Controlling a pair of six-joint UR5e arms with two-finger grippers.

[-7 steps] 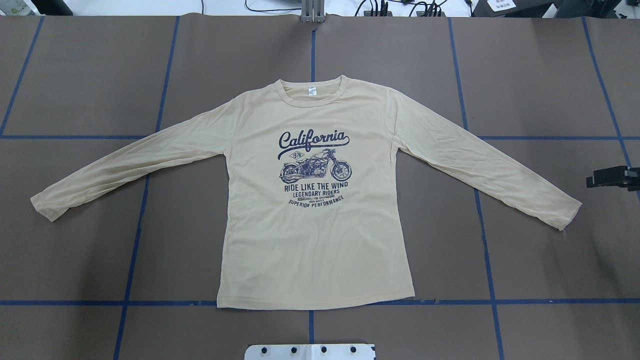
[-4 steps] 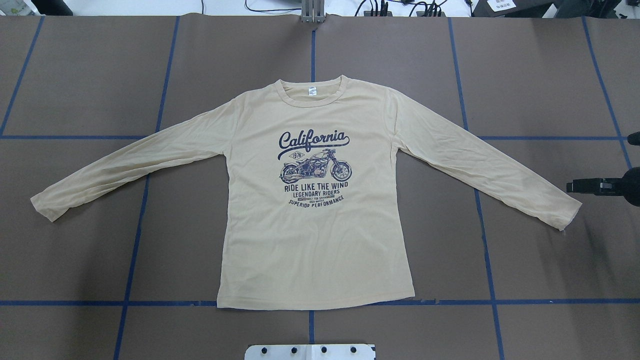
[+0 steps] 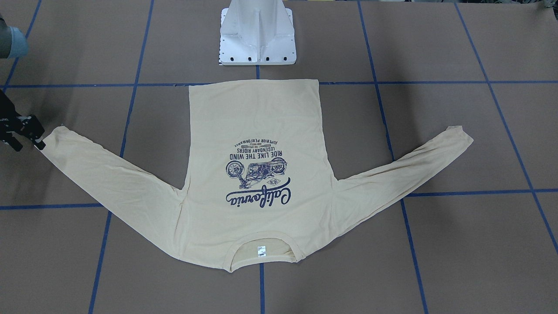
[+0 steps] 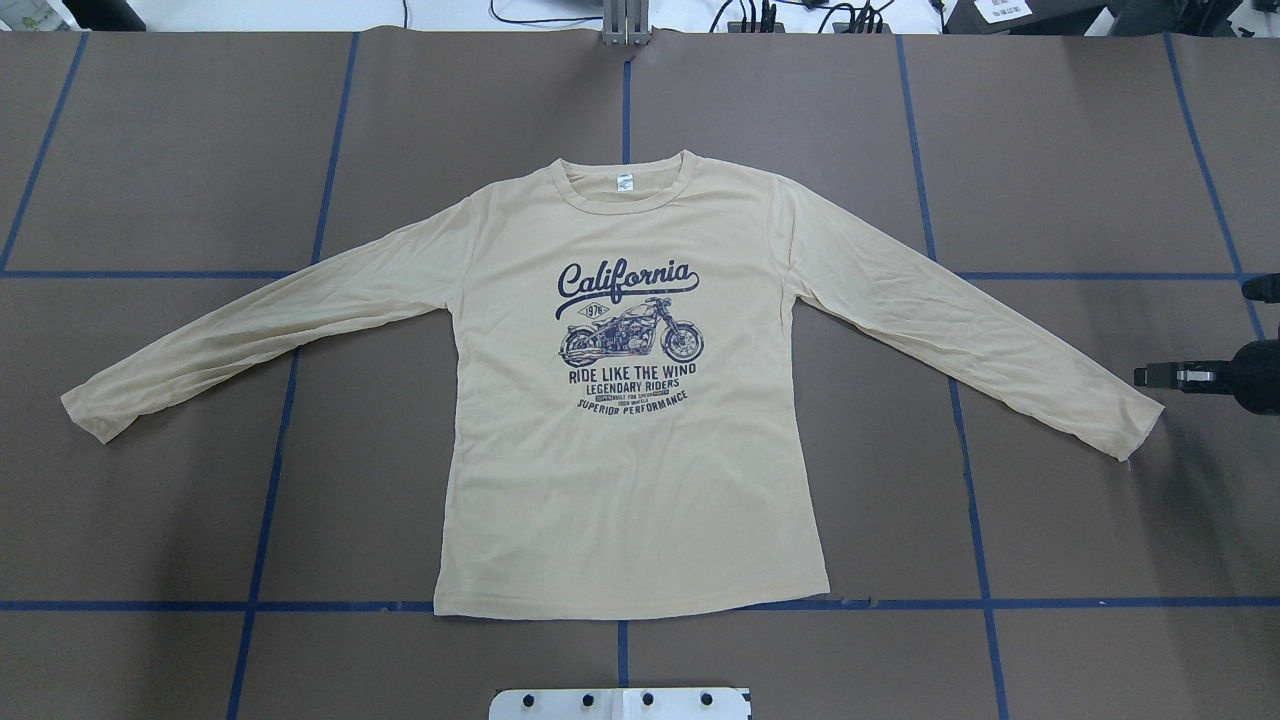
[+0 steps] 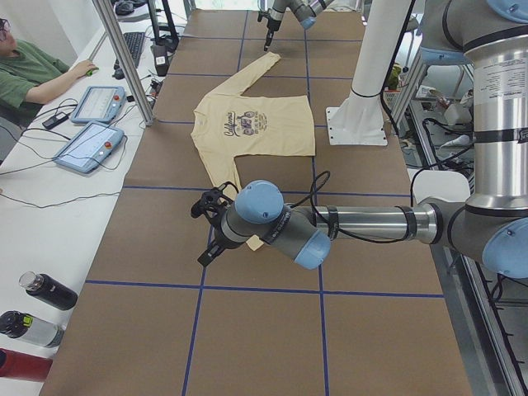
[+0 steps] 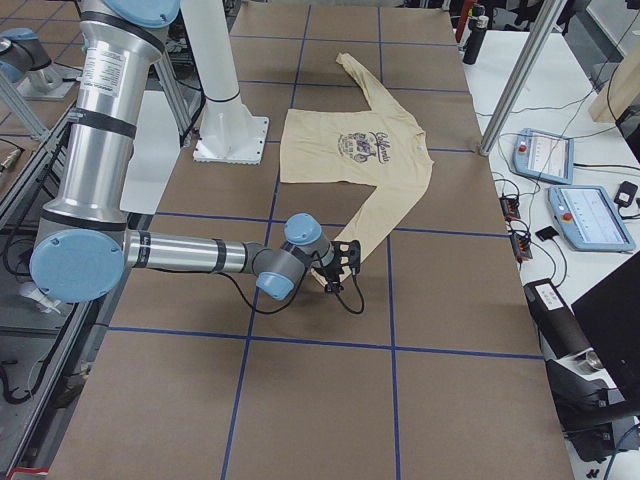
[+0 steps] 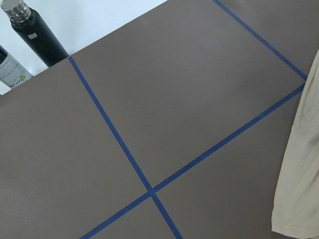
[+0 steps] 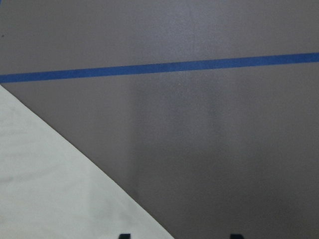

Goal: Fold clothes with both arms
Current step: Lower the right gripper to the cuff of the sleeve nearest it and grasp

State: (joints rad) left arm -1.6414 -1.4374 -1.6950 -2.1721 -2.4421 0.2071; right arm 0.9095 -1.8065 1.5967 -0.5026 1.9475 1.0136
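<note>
Front-facing camera first: the T-shirt (image 3: 257,126) lies flat on the table (image 3: 457,244), print up and hem towards the base. The right gripper (image 3: 30,139) is at the cuff of the right sleeve (image 3: 96,170); touching or just short, we cannot tell. Overhead now: a second ago that gripper (image 4: 1150,377) was only poking in at the table's edge. It has slid inward and a touch lower, and in the last half second it barely moved, so we judge it is lining up the first grasp. The shirt has not shifted and nothing is folded yet. Exterior left: the left gripper (image 5: 206,235) hangs well above the table by the end of the left sleeve (image 5: 219,169), and we cannot tell whether its jaws stand apart. Exterior right puts the right gripper (image 6: 345,265) at its cuff. Left wrist: just the sleeve edge (image 7: 299,174), no fingers in shot. Right wrist: two dark fingertips (image 8: 123,236) spread wide with the sleeve's edge showing between them
</note>
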